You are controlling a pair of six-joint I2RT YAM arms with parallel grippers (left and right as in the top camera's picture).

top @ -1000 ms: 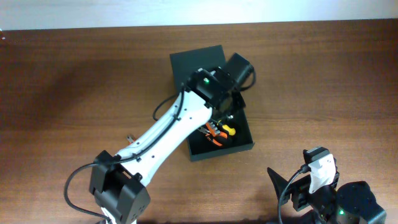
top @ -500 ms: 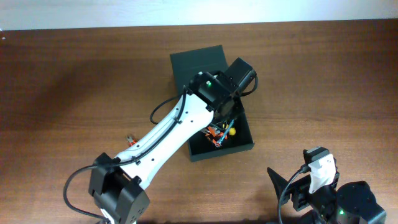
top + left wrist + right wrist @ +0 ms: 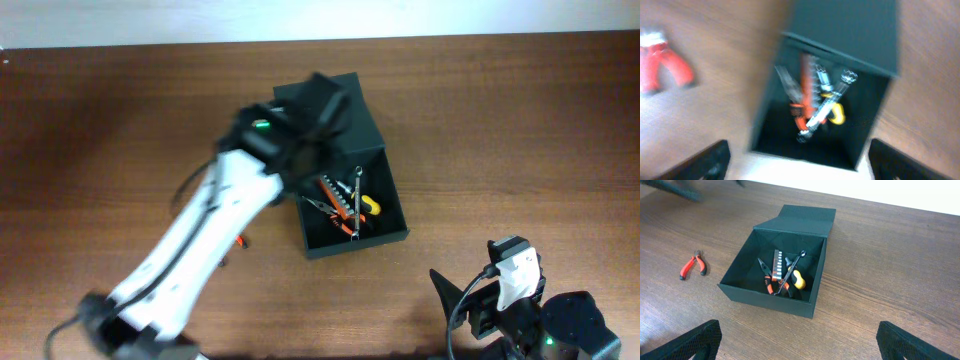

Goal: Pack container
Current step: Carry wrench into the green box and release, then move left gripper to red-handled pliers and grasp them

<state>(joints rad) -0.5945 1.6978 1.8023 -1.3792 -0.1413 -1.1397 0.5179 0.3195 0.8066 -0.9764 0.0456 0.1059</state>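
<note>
One table (image 3: 520,130) carries one container (image 3: 360,242) at mid-table. Its flap lid (image 3: 362,125) is open toward the far edge, and its long axis runs near-to-far, slightly skewed. There are two grippers. The left gripper (image 3: 800,165) hovers above the box, fingers wide and empty. The right gripper (image 3: 800,347) is likewise wide and empty. One red pliers (image 3: 692,265) lies left of the box. Four small tools (image 3: 782,275) overlap inside.

We see the dark green box (image 3: 765,299) sitting right way up on the brown table (image 3: 890,280). It is open, and its flap lid (image 3: 805,219) lies back flat behind it.
</note>
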